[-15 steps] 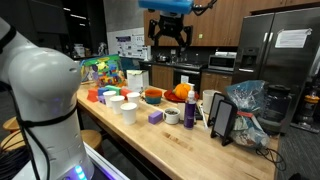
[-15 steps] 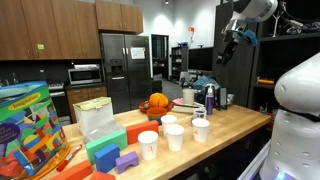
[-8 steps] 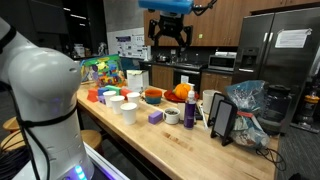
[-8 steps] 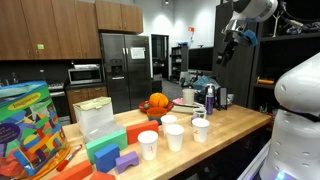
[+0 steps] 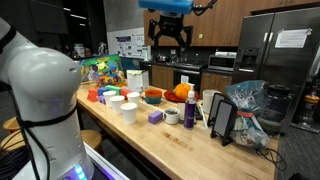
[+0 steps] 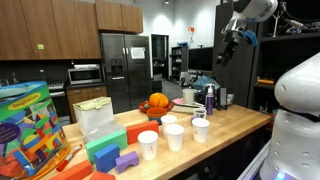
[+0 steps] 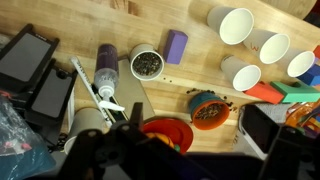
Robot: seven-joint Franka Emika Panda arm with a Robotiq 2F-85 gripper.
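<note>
High over the wooden counter in both exterior views: the gripper, jaws spread wide, pinching nothing.

Directly beneath it in the wrist view, at 6 o'clock of the picture: a red bowl, well clear of the fingers above and partly hidden by their dark, blurred shapes.

Around the red bowl, left to right:
- a purple bottle at 10 o'clock
- a small white cup of dark bits at 11 o'clock
- a purple block at 12 o'clock
- a teal bowl just beside at 2 o'clock
- white cups further off at 1 o'clock

Looks like thin plastic: probably light, stiff, smooth and a little slippery, hardly fragile. Likely to skid or tip under a sideways push rather than bend. Best taken at the rim, one finger inside and one outside, on the side toward 12 o'clock, where the counter is bare.

Stands upright on the counter, mouth facing straight up at the wrist camera. Round, so no long axis to line up with and no preferred wrist angle. Contents: an orange pumpkin and something green.
</note>
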